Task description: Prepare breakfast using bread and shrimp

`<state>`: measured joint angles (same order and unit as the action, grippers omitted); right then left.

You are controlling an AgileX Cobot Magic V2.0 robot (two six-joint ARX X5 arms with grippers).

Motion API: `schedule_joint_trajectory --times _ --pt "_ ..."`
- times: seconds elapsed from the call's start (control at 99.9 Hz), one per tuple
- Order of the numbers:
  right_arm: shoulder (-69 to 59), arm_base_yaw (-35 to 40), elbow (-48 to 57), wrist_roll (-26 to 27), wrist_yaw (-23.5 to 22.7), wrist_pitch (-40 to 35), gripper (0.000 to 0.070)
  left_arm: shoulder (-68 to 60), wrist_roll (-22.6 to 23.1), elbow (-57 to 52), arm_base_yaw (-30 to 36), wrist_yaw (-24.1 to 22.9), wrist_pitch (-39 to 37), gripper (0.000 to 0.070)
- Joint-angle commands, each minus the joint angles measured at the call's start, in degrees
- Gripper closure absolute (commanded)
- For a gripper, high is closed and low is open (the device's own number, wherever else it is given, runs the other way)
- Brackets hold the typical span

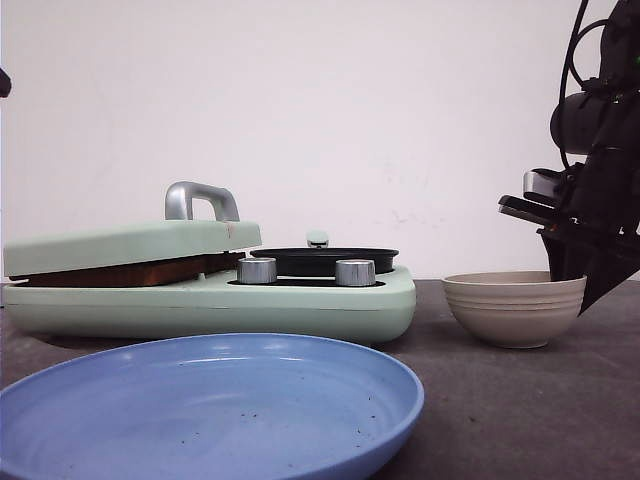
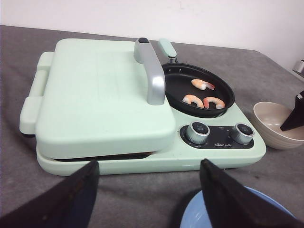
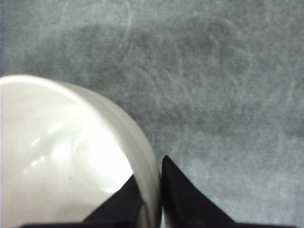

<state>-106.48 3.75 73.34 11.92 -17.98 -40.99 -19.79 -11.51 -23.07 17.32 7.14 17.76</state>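
Three pink shrimp (image 2: 193,99) lie in the black pan (image 2: 178,83) on the mint-green breakfast maker (image 2: 142,164). Its big lid (image 2: 99,95) is down; a brown strip (image 1: 120,272) shows in the gap beneath, and I cannot tell if it is the bread. My left gripper (image 2: 148,164) hangs open over the table in front of the maker, holding nothing. My right gripper (image 3: 149,168) is shut on the rim of the beige bowl (image 3: 57,156), one finger inside and one outside. The bowl (image 1: 514,310) stands on the table right of the maker and looks empty.
A blue plate (image 1: 200,410) lies at the front of the table, before the maker. Two silver knobs (image 2: 197,132) sit on the maker's front panel. A silver handle (image 2: 152,71) rises from the lid. The grey tabletop (image 3: 213,71) stretches beyond the bowl.
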Motion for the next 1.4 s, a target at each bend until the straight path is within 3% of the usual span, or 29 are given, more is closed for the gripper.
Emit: schedule_joint_trajectory --times 0.0,0.1,0.25,0.801,0.891,0.961,1.041,1.111,1.391 --pt "-0.79 0.15 0.57 -0.83 0.04 0.26 0.0639 0.00 0.48 -0.39 0.22 -0.33 -0.55 0.0341" --pt "-0.79 0.15 0.57 -1.64 0.02 0.28 0.0475 0.00 0.48 -0.39 0.22 -0.33 -0.55 0.0341" --pt "0.07 0.13 0.59 -3.30 -1.25 0.33 0.0353 0.00 0.48 -0.39 0.22 -0.31 -0.55 0.0340" --pt "23.74 -0.52 0.59 -5.42 -1.79 1.73 0.0349 0.00 -1.95 -0.39 0.22 -0.31 -0.59 0.0352" --pt "28.76 -0.48 0.59 -5.25 -4.33 2.29 0.0354 0.00 -3.19 -0.39 0.22 -0.31 -0.68 0.0376" --pt "32.28 -0.46 0.59 -5.18 -6.62 2.34 0.0390 0.00 -3.61 -0.39 0.22 -0.28 -0.68 0.0517" --pt "35.93 0.20 0.59 -5.33 -8.15 1.09 0.0548 0.00 -3.78 -0.39 0.22 -0.33 -0.66 0.0698" --pt "39.23 1.40 0.57 -7.54 -8.26 -1.07 0.0700 0.00 -3.98 -0.39 0.22 -0.90 -0.63 0.0700" --pt "49.70 7.19 -3.91 -9.57 -9.18 2.21 0.0700 0.00 -5.81 -0.39 0.22 -1.86 -1.90 0.0700"
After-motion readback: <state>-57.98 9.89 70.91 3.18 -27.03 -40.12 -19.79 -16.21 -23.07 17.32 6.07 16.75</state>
